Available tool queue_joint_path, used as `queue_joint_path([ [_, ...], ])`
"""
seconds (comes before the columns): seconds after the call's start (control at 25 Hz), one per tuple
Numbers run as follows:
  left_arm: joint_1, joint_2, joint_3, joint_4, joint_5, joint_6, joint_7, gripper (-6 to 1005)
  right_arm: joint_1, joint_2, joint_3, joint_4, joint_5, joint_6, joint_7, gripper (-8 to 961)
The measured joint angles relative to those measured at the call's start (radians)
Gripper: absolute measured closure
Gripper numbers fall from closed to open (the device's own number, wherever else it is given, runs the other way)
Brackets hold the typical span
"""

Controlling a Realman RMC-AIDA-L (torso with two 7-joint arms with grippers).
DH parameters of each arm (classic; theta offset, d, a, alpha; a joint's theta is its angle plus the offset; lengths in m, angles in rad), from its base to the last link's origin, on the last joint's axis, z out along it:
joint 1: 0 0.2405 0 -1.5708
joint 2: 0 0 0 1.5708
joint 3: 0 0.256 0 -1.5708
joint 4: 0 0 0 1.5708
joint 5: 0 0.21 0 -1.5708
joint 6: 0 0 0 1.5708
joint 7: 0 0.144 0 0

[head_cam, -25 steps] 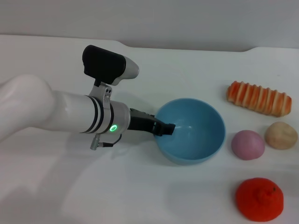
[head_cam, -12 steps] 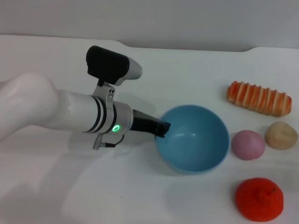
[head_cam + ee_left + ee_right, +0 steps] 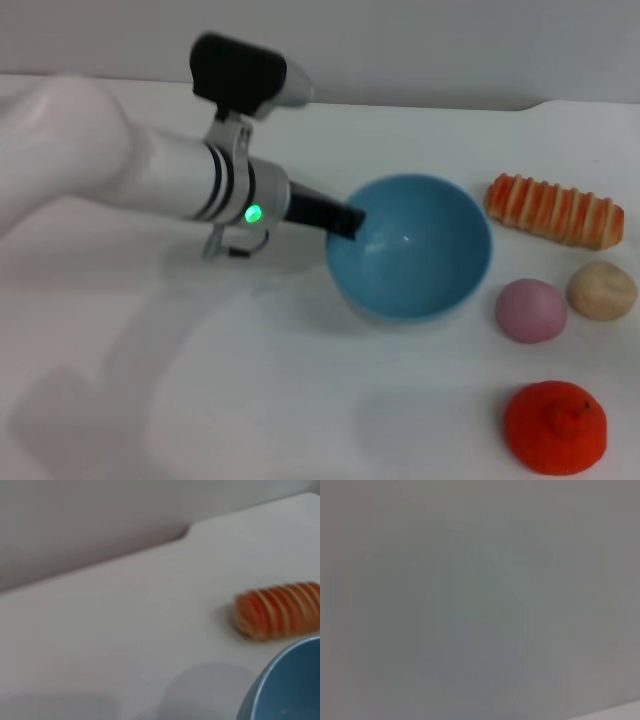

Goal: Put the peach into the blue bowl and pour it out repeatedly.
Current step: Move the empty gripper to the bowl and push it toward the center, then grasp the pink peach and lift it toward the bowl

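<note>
Head view, left to right: left arm is coming in from the left edge of the frame, and the left claw point(image 3: 352, 222) is gripping the left rim of the blue bowl point(image 3: 420, 250), clamped on the wall with one finger inside and one outside as far as I can make out. Bowl is sitting centre frame, tilted so its mouth is facing the camera, looking lifted off the tabletop point(image 3: 200, 400) with a soft shadow below; the inside is showing empty. The peach point(image 3: 531, 310) is lying on the tabletop at lower right of the bowl, just beside its right edge but not touching, so it is on the far side of the bowl from the claw. Beige lump point(image 3: 601, 290) is sitting just right of the peach, ribbed orange-and-cream roll point(image 3: 554, 210) above them at right, its long axis running left to right and slightly down, and bumpy orange-red fruit point(image 3: 555, 427) at lower right. Left wrist view is showing only the bowl rim and the roll beyond it. Right arm isn't appearing in the head view; right wrist view is showing a blank grey surface, so can't tell that claw's state. Judgement: peach is lying toward the right side, so the free right arm is looking better placed to pick it.
</note>
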Motion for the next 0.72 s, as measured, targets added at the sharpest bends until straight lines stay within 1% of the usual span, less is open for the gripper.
queue_joint_path([
  [0.04,0.0,0.0,0.0,0.0,0.0,0.0,0.0,990,0.011,0.0,-0.003,-0.057,-0.049,-0.001,0.084,271],
  [0.12,-0.03,-0.001,-0.035,0.003,0.072,0.014,-0.04,1000,0.03,0.0,-0.021,-0.161,-0.142,0.001,0.25,272],
  [0.24,-0.084,-0.002,-0.045,0.003,0.198,0.014,-0.13,1001,0.053,0.0,-0.086,-0.317,-0.269,0.005,0.504,272],
  [0.36,-0.137,-0.004,-0.048,-0.001,0.337,0.009,-0.228,1000,0.073,0.001,-0.189,-0.483,-0.422,-0.006,0.769,273],
  [0.4,-0.149,-0.006,-0.056,-0.003,0.374,0.006,-0.246,1000,0.077,0.0,-0.217,-0.518,-0.455,-0.012,0.823,273],
  [0.48,-0.165,-0.01,-0.083,-0.011,0.415,-0.002,-0.26,1000,0.096,0.0,-0.286,-0.596,-0.55,-0.041,0.946,273],
  [0.56,-0.175,-0.012,-0.107,-0.022,0.423,-0.014,-0.261,1001,0.116,-0.001,-0.331,-0.628,-0.615,-0.076,1.013,274],
  [0.72,-0.175,-0.012,-0.11,-0.027,0.424,-0.039,-0.262,1001,0.164,-0.002,-0.42,-0.636,-0.739,-0.115,1.1,276],
])
